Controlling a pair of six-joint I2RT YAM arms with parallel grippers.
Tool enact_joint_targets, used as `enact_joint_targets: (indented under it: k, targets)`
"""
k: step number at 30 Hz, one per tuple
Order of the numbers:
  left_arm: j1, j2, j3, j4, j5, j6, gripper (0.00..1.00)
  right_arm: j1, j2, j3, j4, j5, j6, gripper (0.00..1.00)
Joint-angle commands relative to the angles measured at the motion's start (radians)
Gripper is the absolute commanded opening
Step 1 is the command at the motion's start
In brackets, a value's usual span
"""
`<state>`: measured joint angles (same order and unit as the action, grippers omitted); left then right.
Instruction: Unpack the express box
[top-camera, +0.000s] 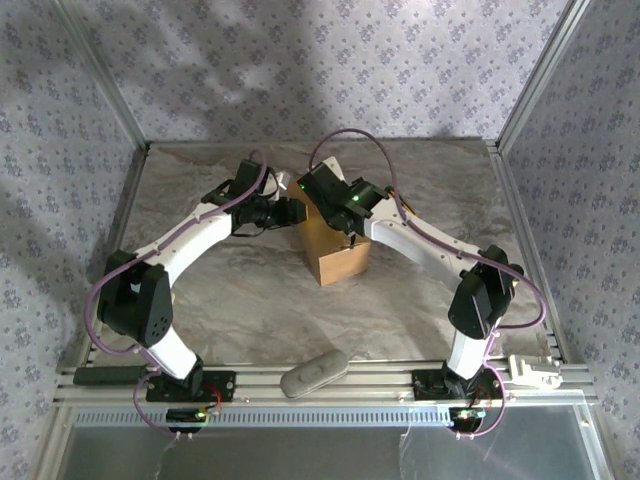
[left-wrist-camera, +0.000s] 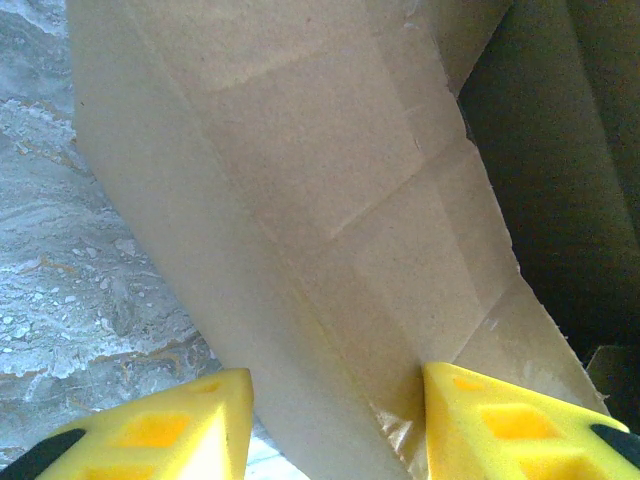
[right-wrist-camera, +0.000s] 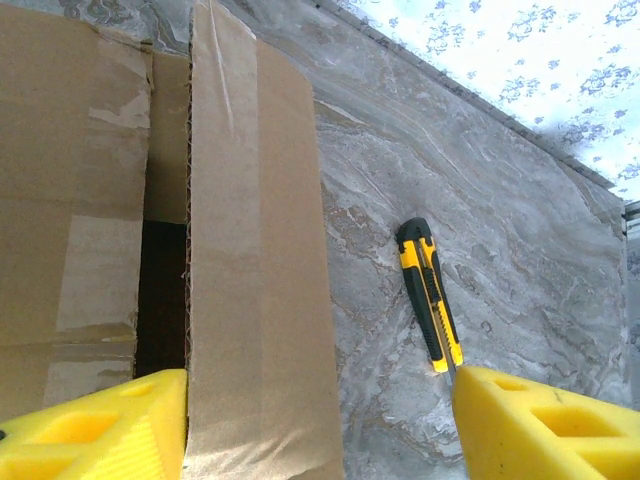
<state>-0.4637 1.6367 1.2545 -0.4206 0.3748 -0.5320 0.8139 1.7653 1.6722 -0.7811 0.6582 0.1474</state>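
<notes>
Express box (top-camera: 335, 255): plain brown corrugated cardboard carton, rectangular. It sits mid-surface between the two pincers, top open, flaps raised. Clear tape strips show on the flaps.

Left pincer (left-wrist-camera: 335, 388): at the box side facing the left arm. Its yellow fingers (left-wrist-camera: 200, 435) straddle one raised flap, which runs up and away from between the fingertips. The dark box interior lies on one side of that flap and the surface on the other. One finger looks to touch the flap's face near the crease. Can't tell whether the pincer is clenched on the flap or only around it.

Right pincer (right-wrist-camera: 320, 385): over the box top, released, jaws wide. A standing flap sits edge-on between the fingers. It is close against one finger (right-wrist-camera: 100, 430) and well apart from the other. A dark gap into the box starts just ahead of that near finger, with a second taped flap lying beyond the gap.

Yellow-and-black utility knife (right-wrist-camera: 430, 295): flat on the grey marble-pattern surface (right-wrist-camera: 520, 250), ahead of the right pincer on its free-finger side. It is outside the box and apart from the flap.

Grey oblong object (top-camera: 315, 372): on the near rail between the arm bases, well behind both pincers. White plastic piece (top-camera: 530, 370): on the same rail, just beside the right arm's base.
</notes>
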Motion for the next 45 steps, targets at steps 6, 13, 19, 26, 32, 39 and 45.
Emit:
enact_joint_targets:
  k: [6, 13, 19, 26, 32, 39, 45]
  targets:
    - [0.016, 0.103, -0.099, -0.287, -0.164, 0.045, 0.46, -0.051, -0.069, 0.018, -0.044, 0.092, -0.038, 0.69]
    - [0.016, 0.104, -0.098, -0.288, -0.163, 0.044, 0.45, -0.059, -0.076, 0.017, -0.041, 0.088, -0.048, 0.69]
    - [0.016, 0.103, -0.097, -0.288, -0.162, 0.043, 0.45, -0.061, -0.081, 0.018, -0.038, 0.081, -0.053, 0.7]
    - [0.01, 0.074, -0.095, -0.264, -0.151, 0.041, 0.45, -0.077, -0.089, 0.012, -0.037, 0.044, -0.044, 0.7]
    - [0.007, 0.059, -0.078, -0.283, -0.166, 0.046, 0.45, -0.112, -0.119, -0.01, -0.029, -0.035, -0.014, 0.7]
    - [0.007, 0.051, -0.073, -0.296, -0.178, 0.046, 0.45, -0.18, -0.148, -0.048, -0.031, -0.128, 0.018, 0.7]
    - [0.007, 0.046, -0.054, -0.314, -0.187, 0.046, 0.45, -0.248, -0.18, -0.125, 0.007, -0.223, 0.064, 0.69]
